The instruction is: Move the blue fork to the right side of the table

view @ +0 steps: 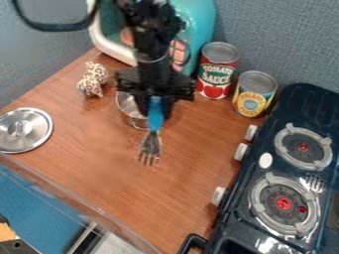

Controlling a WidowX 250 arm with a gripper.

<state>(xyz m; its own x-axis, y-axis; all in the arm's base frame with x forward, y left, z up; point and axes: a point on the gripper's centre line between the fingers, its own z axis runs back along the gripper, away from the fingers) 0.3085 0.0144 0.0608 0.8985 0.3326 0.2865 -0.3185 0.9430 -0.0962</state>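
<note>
Hand (156, 110) is clamped on the blue fork (151, 144): one finger either side of the blue handle, gap between them only as wide as the handle. Fork hangs near upright, metal tines down, over the middle of the surface (112, 171). Can't tell from here if the tines touch the wood. Silver pot (126, 105) sits right behind and beside the fork handle, partly hidden by the hand; can't tell if they touch.

Rest: round metal lid (20, 130) at the surface's left corner. Spotted toy (93, 78) near the back-left edge. Teal and white toy microwave (202, 22) at the back corner, behind the arm. Red-labelled can (216, 72) and yellow-labelled can (253, 96) stand side by side toward the back edge. Black toy stove (232, 221) along the right edge, knobs facing the fork.
</note>
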